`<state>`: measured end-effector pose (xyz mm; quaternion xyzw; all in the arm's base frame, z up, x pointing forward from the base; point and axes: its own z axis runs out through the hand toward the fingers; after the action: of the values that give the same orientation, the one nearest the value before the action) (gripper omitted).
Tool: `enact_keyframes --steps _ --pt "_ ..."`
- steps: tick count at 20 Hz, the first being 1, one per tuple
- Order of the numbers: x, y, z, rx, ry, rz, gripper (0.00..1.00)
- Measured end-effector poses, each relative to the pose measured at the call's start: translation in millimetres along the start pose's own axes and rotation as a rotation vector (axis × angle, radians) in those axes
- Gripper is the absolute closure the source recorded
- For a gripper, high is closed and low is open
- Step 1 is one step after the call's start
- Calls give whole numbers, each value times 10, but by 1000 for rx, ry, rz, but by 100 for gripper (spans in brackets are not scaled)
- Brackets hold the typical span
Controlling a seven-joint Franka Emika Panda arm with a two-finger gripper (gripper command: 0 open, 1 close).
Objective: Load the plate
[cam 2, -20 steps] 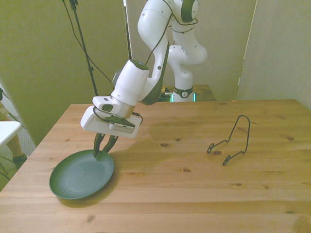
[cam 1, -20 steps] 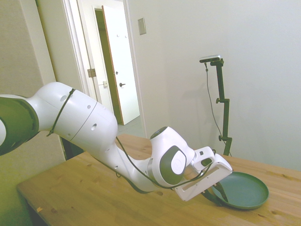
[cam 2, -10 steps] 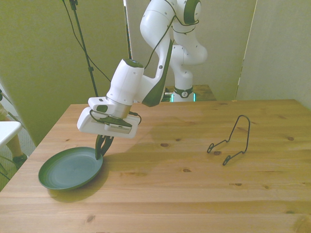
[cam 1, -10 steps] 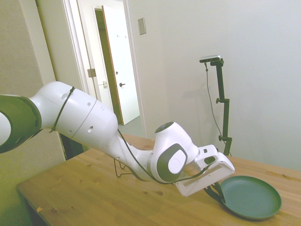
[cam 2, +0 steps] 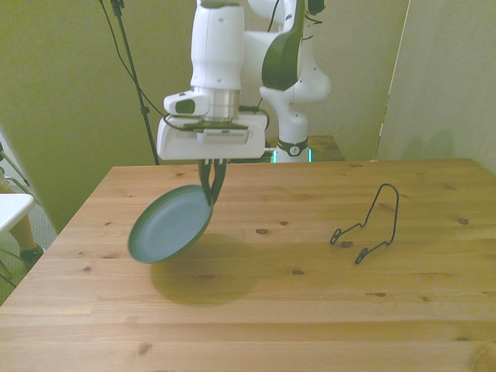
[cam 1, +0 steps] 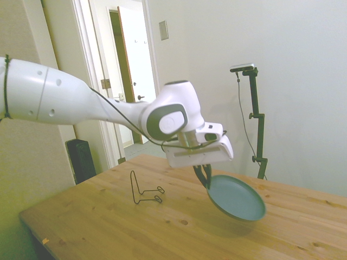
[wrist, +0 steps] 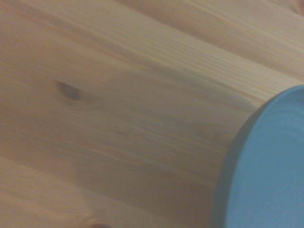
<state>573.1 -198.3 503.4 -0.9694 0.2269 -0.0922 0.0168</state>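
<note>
One hand [cam 2: 211, 188] clamped on tilted plate [cam 2: 168, 225] rim, above table [cam 2: 310, 310].

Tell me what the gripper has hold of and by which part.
The gripper holds the round dark teal-green plate by its rim, pinched at the upper edge; the plate hangs tilted above the wooden table.

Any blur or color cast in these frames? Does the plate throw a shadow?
Wrist view: soft focus, the plate rim smeared. Front view: yellow-green cast, sharp; a broad soft shadow lies on the table under the tilted plate held by the gripper. Side view: walls bright, washed out.
</note>
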Motion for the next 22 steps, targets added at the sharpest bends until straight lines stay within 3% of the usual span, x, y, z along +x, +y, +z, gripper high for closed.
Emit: enact_keyframes --steps 6,13,17,22 --pt "-321 -682 -518 154 -143 32 100" --pt "-611 -1459 -572 305 -309 46 100" --pt "-584 -1638 -666 365 -378 36 100" --pt "-498 -1854 -472 390 -489 11 100"
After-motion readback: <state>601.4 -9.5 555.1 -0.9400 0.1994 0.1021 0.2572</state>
